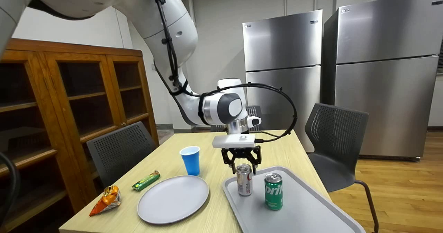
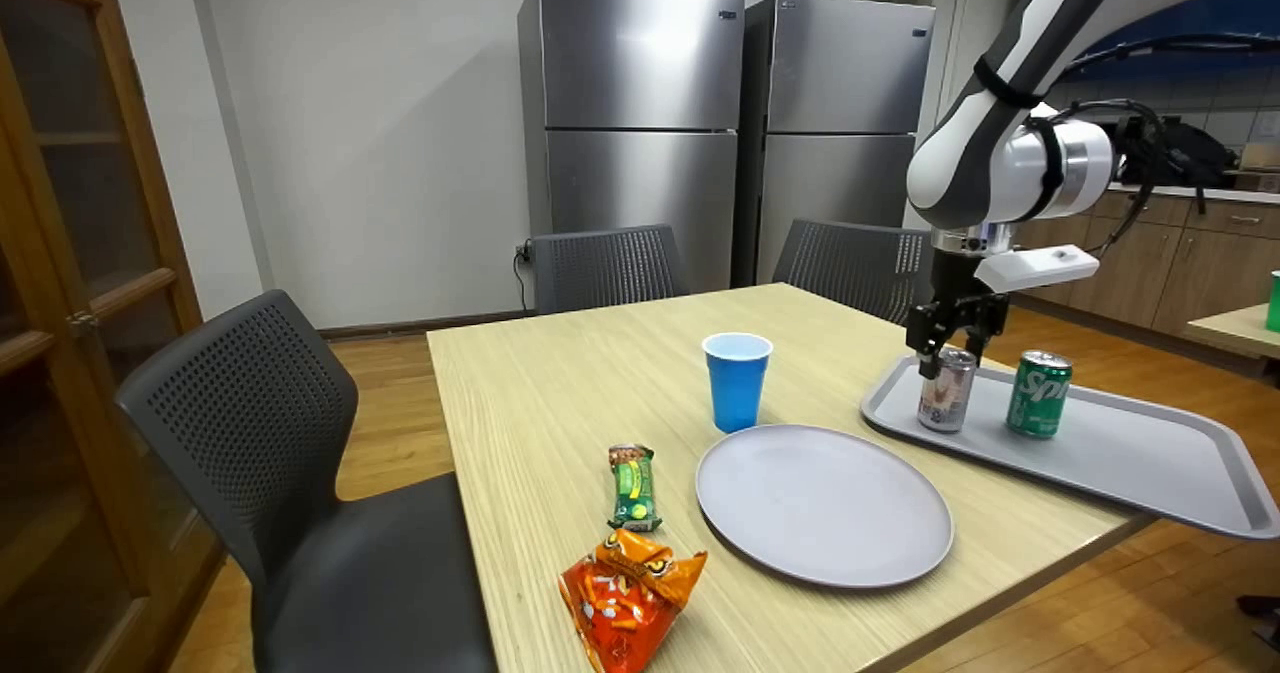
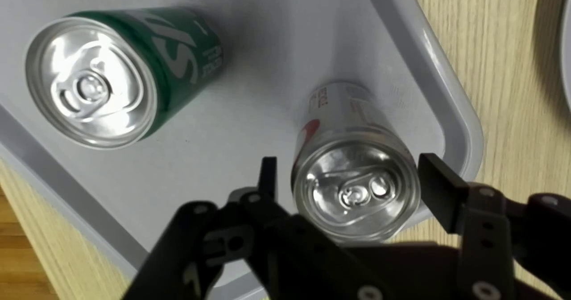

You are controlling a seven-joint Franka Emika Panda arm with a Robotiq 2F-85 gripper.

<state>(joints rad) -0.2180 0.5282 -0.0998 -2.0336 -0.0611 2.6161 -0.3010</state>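
A silver can with red marks stands upright on a grey tray (image 1: 311, 217), near one corner; the can shows in both exterior views (image 1: 244, 186) (image 2: 945, 400) and in the wrist view (image 3: 357, 197). My gripper (image 3: 349, 170) points down with its fingers open on either side of the can's top. In the wrist view there is a gap at the left finger; the right finger is very close to the rim, and I cannot tell whether it touches. A green Sprite can (image 1: 273, 195) stands upright beside it on the tray, also in the wrist view (image 3: 178, 55).
A grey plate (image 1: 173, 200) lies beside the tray on the wooden table (image 2: 560, 373). A blue cup (image 2: 738, 383), a green wrapped bar (image 2: 634, 488) and an orange snack bag (image 2: 635, 593) are near the plate. Dark chairs (image 1: 339, 150) surround the table. The tray overhangs the table edge.
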